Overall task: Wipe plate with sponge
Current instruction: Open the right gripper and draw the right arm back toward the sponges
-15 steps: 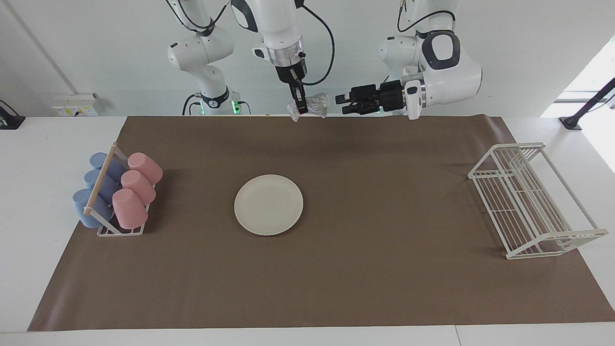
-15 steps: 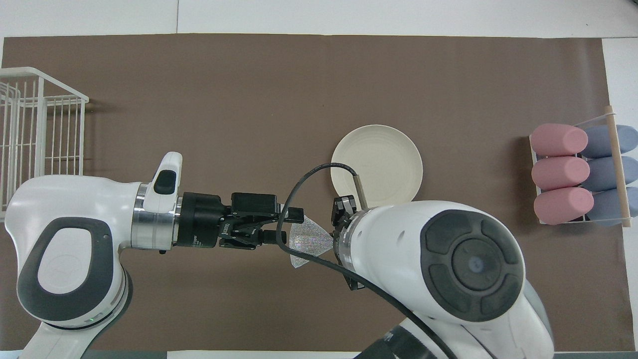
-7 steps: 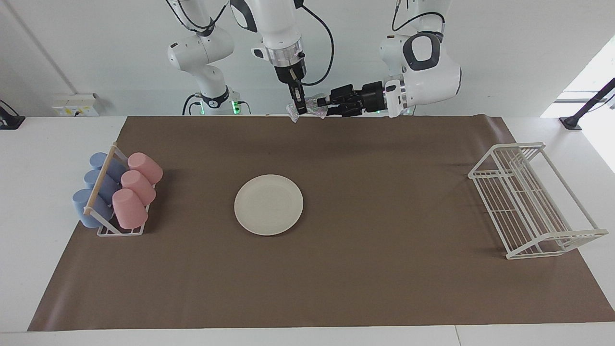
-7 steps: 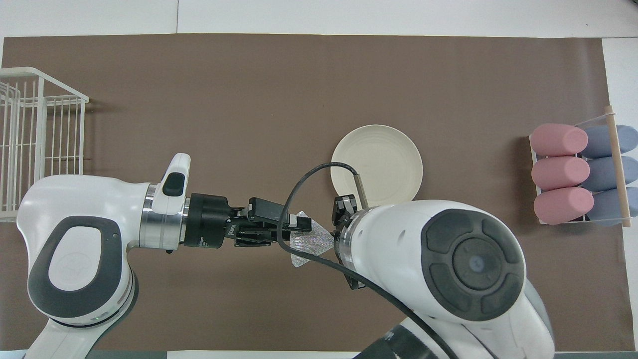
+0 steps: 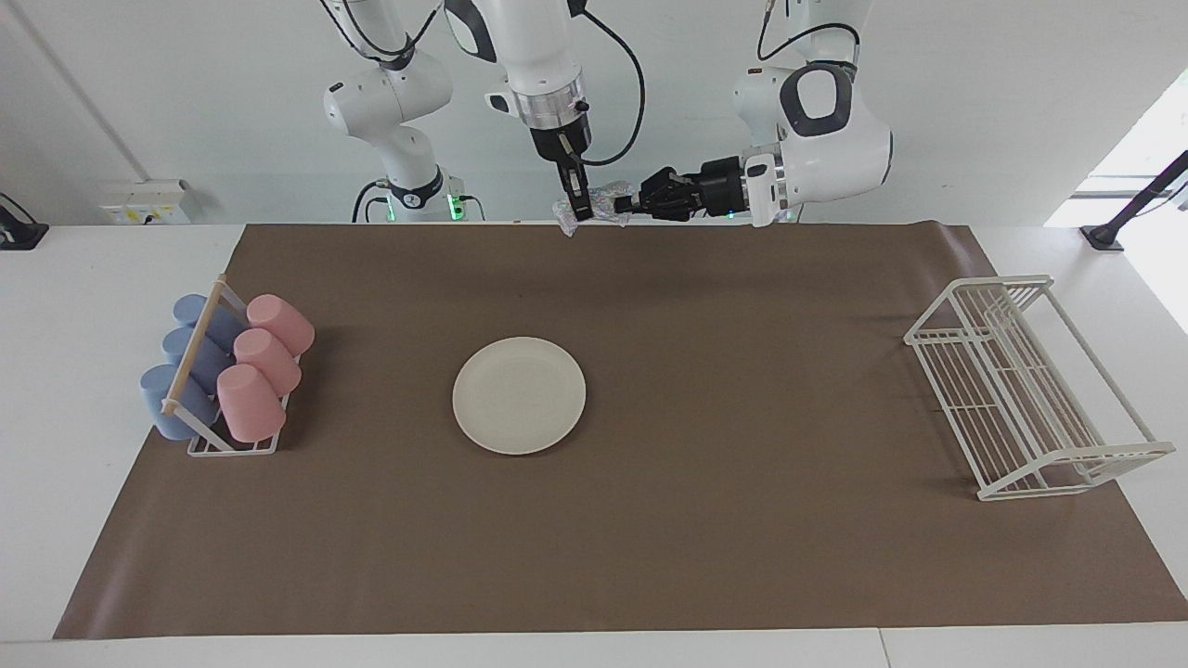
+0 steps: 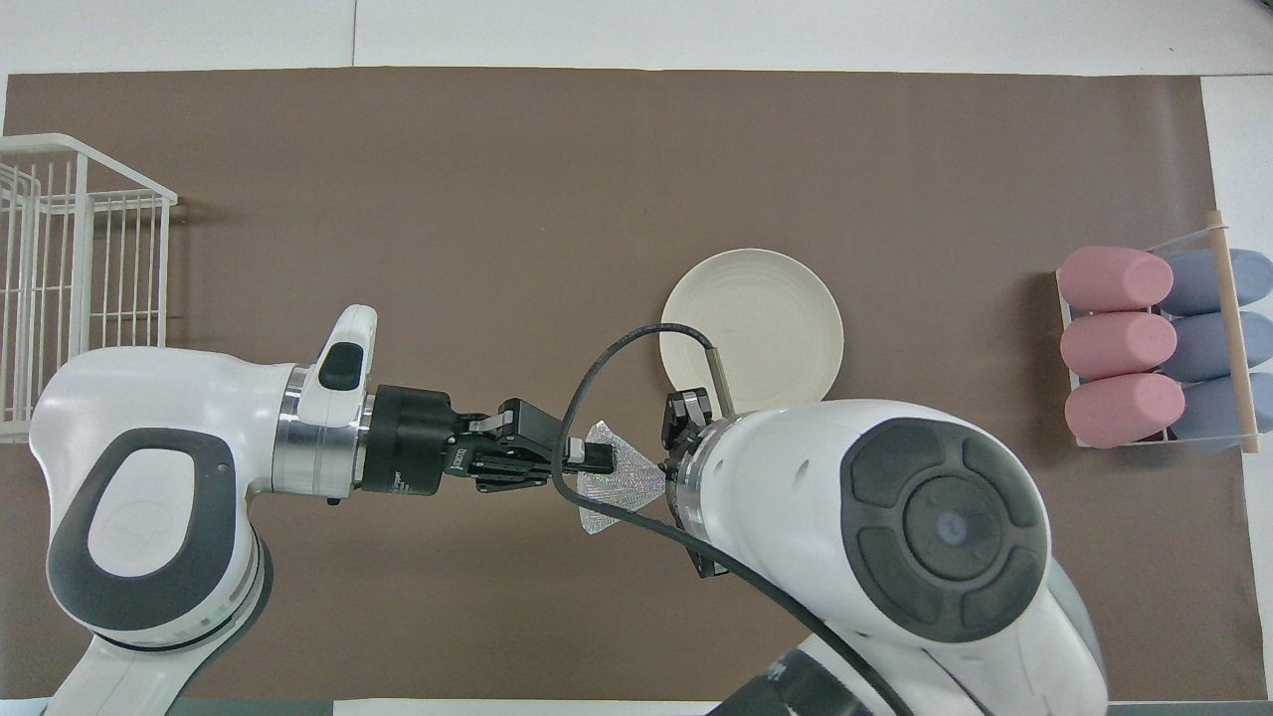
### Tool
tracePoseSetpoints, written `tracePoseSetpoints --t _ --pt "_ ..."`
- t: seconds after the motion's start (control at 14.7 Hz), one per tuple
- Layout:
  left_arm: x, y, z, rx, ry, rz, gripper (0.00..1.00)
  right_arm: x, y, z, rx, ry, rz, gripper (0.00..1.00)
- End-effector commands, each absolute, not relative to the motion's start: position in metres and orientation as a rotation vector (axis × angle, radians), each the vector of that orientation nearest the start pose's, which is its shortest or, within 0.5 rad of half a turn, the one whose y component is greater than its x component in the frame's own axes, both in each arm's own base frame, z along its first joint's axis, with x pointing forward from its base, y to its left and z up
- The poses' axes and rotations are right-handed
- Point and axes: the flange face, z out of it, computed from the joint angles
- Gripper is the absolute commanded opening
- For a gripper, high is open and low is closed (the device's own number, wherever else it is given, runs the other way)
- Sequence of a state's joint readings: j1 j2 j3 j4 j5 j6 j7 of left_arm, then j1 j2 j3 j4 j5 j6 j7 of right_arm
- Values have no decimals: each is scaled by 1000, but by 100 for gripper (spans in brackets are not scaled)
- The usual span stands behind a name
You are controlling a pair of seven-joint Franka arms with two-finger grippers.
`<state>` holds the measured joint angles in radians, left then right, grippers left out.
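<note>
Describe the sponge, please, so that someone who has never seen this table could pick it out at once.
Start at the brown mat and go to its edge nearest the robots. There, up in the air, the right gripper and the left gripper are both shut on the sponge. It is a small, lumpy, silvery-grey glittery wad, unlike the wide, flat, cream plate lying on the mat.

In the overhead view the right arm (image 6: 895,537) hides the plate's (image 6: 766,318) nearer edge, and seemingly its own jaws.
</note>
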<state>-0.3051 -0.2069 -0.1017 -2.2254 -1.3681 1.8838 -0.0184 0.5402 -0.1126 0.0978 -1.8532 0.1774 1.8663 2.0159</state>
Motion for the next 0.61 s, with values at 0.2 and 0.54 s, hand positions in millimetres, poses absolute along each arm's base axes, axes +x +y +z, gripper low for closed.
tracePoseSetpoints --t 0.2,0.54 --pt "426 -258 504 1887 203 -428 0 430 314 581 -2439 1735 151 100" --pt "436 -241 500 1899 274 -432 0 457 262 584 -2691 1290 101 100"
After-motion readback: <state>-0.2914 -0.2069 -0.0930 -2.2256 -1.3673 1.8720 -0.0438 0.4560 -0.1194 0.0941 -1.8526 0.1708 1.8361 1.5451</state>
